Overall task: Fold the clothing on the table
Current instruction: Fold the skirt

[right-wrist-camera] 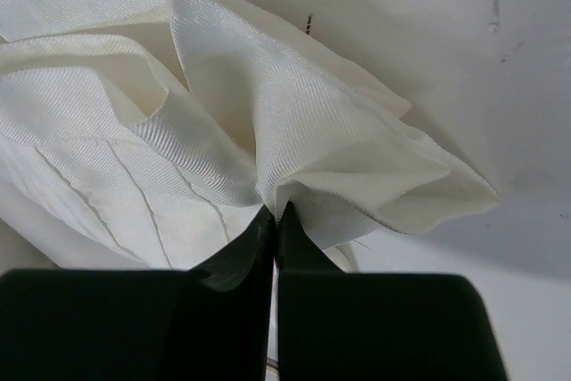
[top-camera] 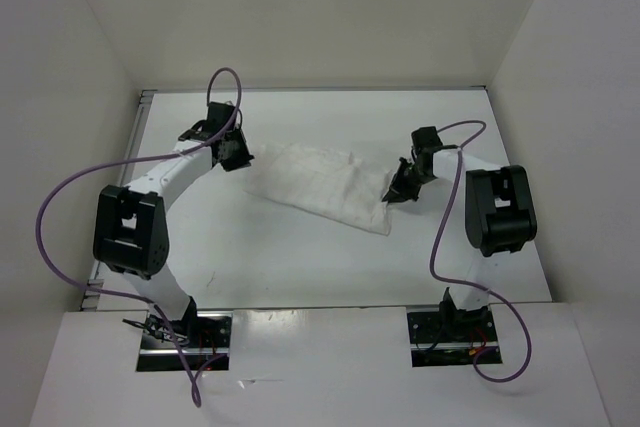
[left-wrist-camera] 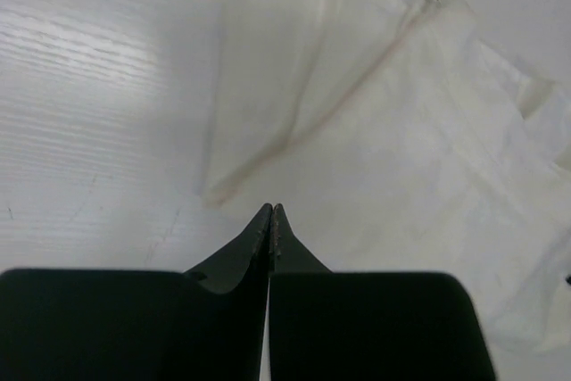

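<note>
The clothing (top-camera: pixel 320 187), a thin white pleated garment, lies in the middle of the table (top-camera: pixel 300 267). My right gripper (top-camera: pixel 392 195) is at its right end, shut on a pinch of the fabric. In the right wrist view the clothing (right-wrist-camera: pixel 294 122) bunches up in folds right at the closed tips of that gripper (right-wrist-camera: pixel 278 210). My left gripper (top-camera: pixel 240 159) hovers at the garment's left edge. Its jaws are shut with nothing between them; in the left wrist view this gripper (left-wrist-camera: pixel 271 209) points at the clothing (left-wrist-camera: pixel 401 158), which lies flat with one translucent flap spread to the left.
White walls close in the table on the left, back and right. The table's metal rim (top-camera: pixel 145 97) shows at the far left corner. Purple cables (top-camera: pixel 60 197) loop off both arms. Both arm bases (top-camera: pixel 185 339) sit at the near edge.
</note>
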Available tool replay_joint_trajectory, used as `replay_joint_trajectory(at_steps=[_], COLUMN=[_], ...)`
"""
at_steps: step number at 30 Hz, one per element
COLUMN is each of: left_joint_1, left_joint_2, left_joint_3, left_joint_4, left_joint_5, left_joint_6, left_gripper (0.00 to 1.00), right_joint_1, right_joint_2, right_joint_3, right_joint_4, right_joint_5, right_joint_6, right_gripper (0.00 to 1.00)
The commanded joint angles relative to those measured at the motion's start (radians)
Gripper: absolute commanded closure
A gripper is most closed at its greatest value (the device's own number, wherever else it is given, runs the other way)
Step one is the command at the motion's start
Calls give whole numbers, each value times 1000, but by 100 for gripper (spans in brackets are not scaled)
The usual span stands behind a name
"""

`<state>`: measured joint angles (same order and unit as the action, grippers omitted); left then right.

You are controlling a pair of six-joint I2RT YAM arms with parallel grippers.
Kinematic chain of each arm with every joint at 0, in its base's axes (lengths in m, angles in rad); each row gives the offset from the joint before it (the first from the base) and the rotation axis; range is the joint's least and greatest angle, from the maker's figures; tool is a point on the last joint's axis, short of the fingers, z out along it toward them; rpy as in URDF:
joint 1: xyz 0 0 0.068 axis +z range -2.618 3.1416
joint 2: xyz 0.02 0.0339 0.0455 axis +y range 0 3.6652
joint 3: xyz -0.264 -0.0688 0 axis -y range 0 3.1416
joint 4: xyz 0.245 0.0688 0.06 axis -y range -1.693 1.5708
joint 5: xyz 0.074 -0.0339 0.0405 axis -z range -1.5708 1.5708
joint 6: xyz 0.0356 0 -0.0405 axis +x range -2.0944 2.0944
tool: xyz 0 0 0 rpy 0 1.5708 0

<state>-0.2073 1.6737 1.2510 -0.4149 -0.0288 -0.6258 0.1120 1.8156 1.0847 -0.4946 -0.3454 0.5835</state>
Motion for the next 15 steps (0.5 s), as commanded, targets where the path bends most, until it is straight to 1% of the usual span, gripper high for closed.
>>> replay_joint_trajectory(at_steps=[1,6,9,15], left_joint_1=[-3,-3,-3,-40], left_joint_2=[81,187,211,248], left_joint_3=[48,82,73,18], left_joint_4=[-1,30,57,86], left_joint_5=[-150,-183,-152,-82], left_joint_6=[-46,-75,-97,-117], left_gripper=[100,100,100,100], right_joint_1=[-9,-18,-28,-28], right_joint_2=[-61,-71,-98,-182], right_joint_3=[32,64,84,158], right_joint_4=[-61,-107,-146,-209], right_joint_5=[39,48,48,25], right_joint_6=[-42,-62,-71,-80], right_gripper=[100,100,100,100])
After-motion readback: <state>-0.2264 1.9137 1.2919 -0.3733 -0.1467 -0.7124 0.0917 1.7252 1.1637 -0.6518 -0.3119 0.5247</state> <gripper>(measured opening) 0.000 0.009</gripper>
